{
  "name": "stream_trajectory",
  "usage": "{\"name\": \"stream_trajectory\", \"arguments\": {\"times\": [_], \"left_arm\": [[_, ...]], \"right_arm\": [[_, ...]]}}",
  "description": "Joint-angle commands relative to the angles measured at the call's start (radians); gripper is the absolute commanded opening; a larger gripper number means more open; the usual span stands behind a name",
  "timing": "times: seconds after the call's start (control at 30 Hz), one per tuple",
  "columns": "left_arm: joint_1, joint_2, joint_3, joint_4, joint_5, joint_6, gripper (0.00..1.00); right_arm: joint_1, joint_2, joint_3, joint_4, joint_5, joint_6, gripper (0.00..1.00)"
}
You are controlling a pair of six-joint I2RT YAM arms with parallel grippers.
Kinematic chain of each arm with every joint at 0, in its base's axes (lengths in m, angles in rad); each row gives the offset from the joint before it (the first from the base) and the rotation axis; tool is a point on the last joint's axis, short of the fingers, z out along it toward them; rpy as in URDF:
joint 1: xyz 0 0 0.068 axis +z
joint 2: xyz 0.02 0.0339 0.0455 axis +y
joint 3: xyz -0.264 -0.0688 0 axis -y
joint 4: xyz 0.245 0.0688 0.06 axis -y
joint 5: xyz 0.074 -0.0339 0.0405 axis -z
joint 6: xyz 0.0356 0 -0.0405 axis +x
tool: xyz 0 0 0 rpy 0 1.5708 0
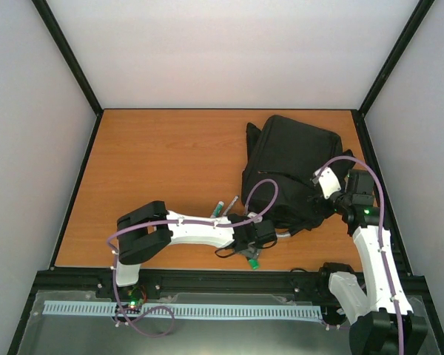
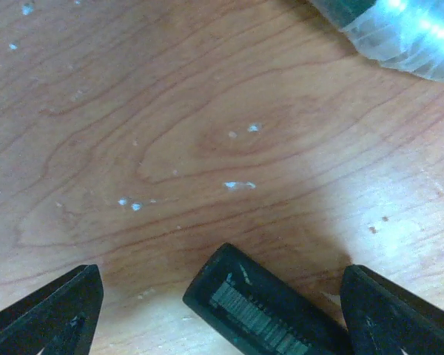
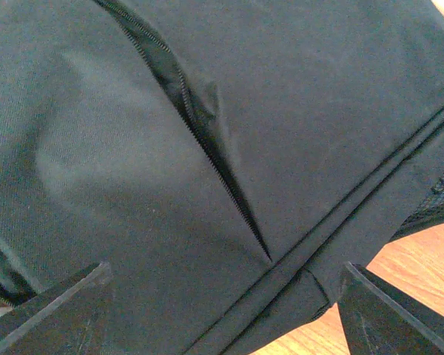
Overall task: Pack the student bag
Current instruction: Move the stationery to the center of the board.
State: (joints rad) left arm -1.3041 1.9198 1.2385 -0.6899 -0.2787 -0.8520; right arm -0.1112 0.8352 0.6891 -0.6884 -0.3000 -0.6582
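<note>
The student bag (image 1: 292,166) lies flat on the wooden table (image 1: 170,163), toward two o'clock from the table's middle in the top view. Its far edge is close to the back wall and its near corner reaches toward the front edge.

The right gripper (image 3: 226,266) hangs over the bag's four o'clock side with its fingers spread wide and nothing between them. In its wrist view the two dark fingertips sit at seven and five o'clock of the picture, with black fabric filling almost everything above them. A zip (image 3: 200,126) runs from eleven o'clock down toward the centre; it is parted, showing a dark slit. A seam crosses toward three o'clock, and a strip of bare table shows at four o'clock.

The left arm stretches across the near part of the table toward three o'clock, and the left gripper (image 2: 222,272) is low over the wood, just at the bag's seven o'clock corner. Its fingers are wide apart. A small black item with a barcode-like label (image 2: 259,314) lies on the table between them, nearer the right-hand finger and not clamped. A clear, teal-tinted object (image 2: 399,33) shows blurred at one o'clock of that view.

In the top view, two pen-like items (image 1: 223,206) lie at ten o'clock from the left gripper, and a small green-tipped item (image 1: 253,262) lies at six o'clock of it.
</note>
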Motion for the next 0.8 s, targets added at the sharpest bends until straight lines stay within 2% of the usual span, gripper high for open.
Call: {"name": "stream_trajectory", "arguments": {"times": [0.0,0.33,0.43,0.5,0.6,0.77], "left_arm": [[-0.008,0.008,0.015,-0.085,-0.069,0.021,0.89],[0.017,-0.094,-0.094,-0.160,-0.190,0.075,0.89],[0.009,-0.181,-0.114,-0.110,-0.188,0.144,0.91],[-0.014,-0.257,-0.143,-0.024,-0.136,0.269,0.88],[-0.032,-0.337,-0.178,0.076,0.059,0.474,0.77],[-0.032,-0.324,-0.164,0.079,0.257,0.640,0.74]], "right_arm": [[-0.007,-0.008,0.024,0.043,-0.004,0.108,0.84],[-0.007,-0.070,-0.006,0.034,-0.025,0.087,0.84],[-0.007,-0.066,-0.006,0.034,-0.030,0.086,0.84],[-0.008,-0.065,-0.006,0.029,-0.034,0.084,0.84],[-0.008,-0.066,-0.006,0.020,-0.048,0.077,0.84],[-0.008,-0.071,-0.005,0.013,-0.059,0.073,0.84]]}}
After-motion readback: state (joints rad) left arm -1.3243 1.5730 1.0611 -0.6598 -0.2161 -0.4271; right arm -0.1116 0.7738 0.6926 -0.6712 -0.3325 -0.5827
